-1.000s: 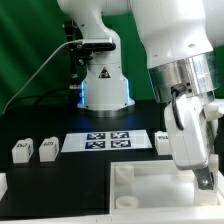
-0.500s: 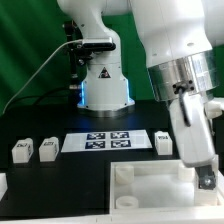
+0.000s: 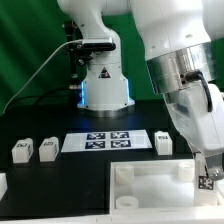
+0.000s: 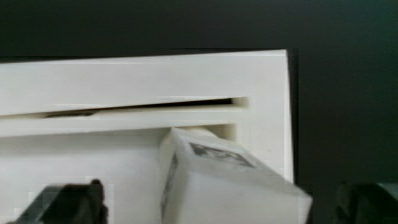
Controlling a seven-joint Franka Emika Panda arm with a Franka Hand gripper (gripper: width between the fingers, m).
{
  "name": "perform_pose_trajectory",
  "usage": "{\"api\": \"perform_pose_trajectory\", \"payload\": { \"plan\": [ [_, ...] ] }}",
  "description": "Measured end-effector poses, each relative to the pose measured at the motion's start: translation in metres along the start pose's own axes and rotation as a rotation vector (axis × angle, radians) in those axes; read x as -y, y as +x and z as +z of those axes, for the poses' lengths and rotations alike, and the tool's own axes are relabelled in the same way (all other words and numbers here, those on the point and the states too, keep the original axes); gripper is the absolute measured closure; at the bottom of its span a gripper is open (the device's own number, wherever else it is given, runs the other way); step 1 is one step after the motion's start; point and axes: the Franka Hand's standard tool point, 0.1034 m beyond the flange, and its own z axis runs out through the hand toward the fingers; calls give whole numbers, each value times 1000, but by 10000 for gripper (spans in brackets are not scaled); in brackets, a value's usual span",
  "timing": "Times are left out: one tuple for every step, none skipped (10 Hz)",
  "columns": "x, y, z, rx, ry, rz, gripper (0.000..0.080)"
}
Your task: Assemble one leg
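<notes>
My gripper (image 3: 204, 176) hangs low at the exterior view's right, over the right end of the large white tray-like part (image 3: 150, 196). It is open over a leg (image 3: 206, 184), a small white block with a black-and-white marker on its face. In the wrist view the leg (image 4: 231, 180) stands tilted between my dark fingers (image 4: 64, 205), above the tray part's corner (image 4: 125, 105) with its slot. Three more legs lie on the black table: two (image 3: 20, 150) (image 3: 46, 148) at the left and one (image 3: 165, 141) near my gripper.
The marker board (image 3: 110, 142) lies flat on the table behind the tray part. The robot's base (image 3: 103, 85) stands at the back. The tray part has raised corner posts (image 3: 121, 172).
My gripper has moved up slightly and opened wider. The other legs have not moved.
</notes>
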Motion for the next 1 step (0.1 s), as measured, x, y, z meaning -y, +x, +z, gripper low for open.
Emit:
{"api": "perform_pose_trajectory", "payload": {
  "plan": [
    [0,0,0,0,-1,0,150]
  ]
}}
